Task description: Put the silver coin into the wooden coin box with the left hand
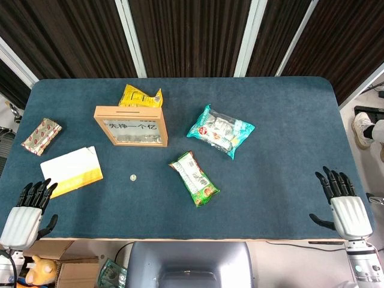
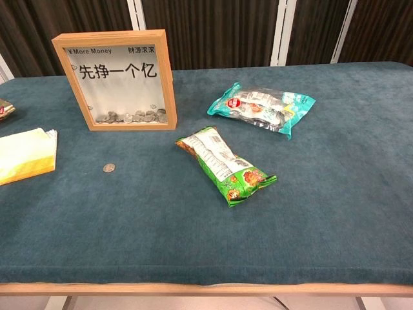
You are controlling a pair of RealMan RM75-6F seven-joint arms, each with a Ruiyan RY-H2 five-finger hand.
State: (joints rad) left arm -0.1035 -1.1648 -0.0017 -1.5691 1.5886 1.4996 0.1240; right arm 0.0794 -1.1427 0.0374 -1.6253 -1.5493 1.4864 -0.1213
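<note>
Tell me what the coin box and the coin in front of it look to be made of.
Wooden coin box: light matte wood frame, grain faintly visible, with a clear front pane, glass or acrylic, showing coins inside. Silver coin: small grey disc with dull sheen, likely metal.

Silver coin (image 1: 133, 177) lies just before the wooden coin box (image 1: 131, 125), both hands apart at the table edge

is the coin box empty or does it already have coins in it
Not empty: through the clear front of the wooden coin box, a low layer of coins lies along the bottom. The silver coin is outside, on the table.
</note>
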